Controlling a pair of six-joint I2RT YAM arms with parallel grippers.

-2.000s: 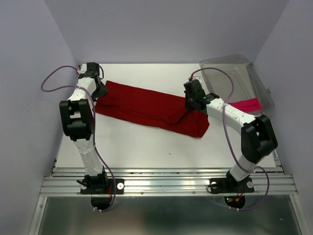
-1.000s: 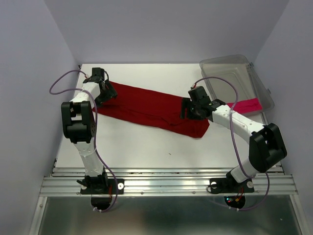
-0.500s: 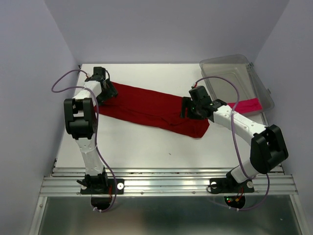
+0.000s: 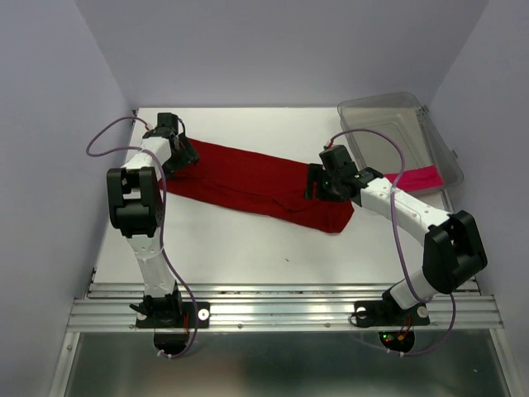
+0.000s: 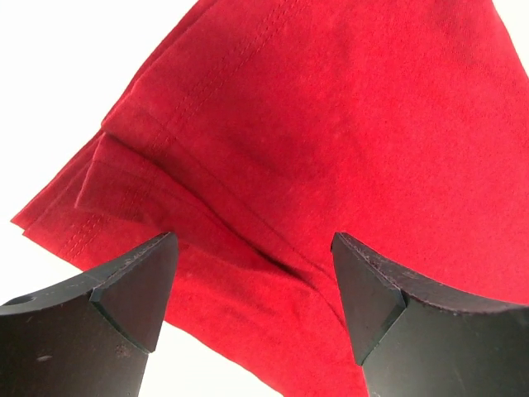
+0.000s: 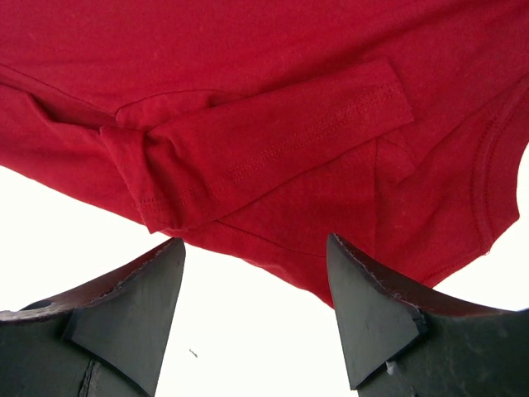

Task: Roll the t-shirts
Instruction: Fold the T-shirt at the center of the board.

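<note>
The white table [image 4: 248,248] fills the enclosure floor, with bare surface along its whole near side and at the far left and far middle.

The red t-shirt [image 4: 248,178] lies flat across the table as a long folded band. It runs from the far left down toward the right of centre, and both long edges are free of other things.

The left arm [image 4: 136,198] reaches to the shirt's far-left end. The left jaws stand wide apart and grip nothing. In the wrist view their tips straddle a fold to the right of the stitched corner, where several folded layers stack up, and white table shows past that corner on the left and below. Whether the tips touch the cloth cannot be told.

The right arm [image 4: 405,211] stretches across to the shirt's right end. The right jaws are also spread and hold nothing. In the wrist view a folded sleeve lies just beyond the gap and the curved neckline is at the right. The shirt's near edge crosses between the tips, and bare table lies between and below them.

The clear plastic bin [image 4: 380,101] sits at the far right corner, close to the right wall.

The pink t-shirt [image 4: 417,178] lies at the bin's near edge, just right of the right arm. Whether it lies inside the bin cannot be told.
</note>
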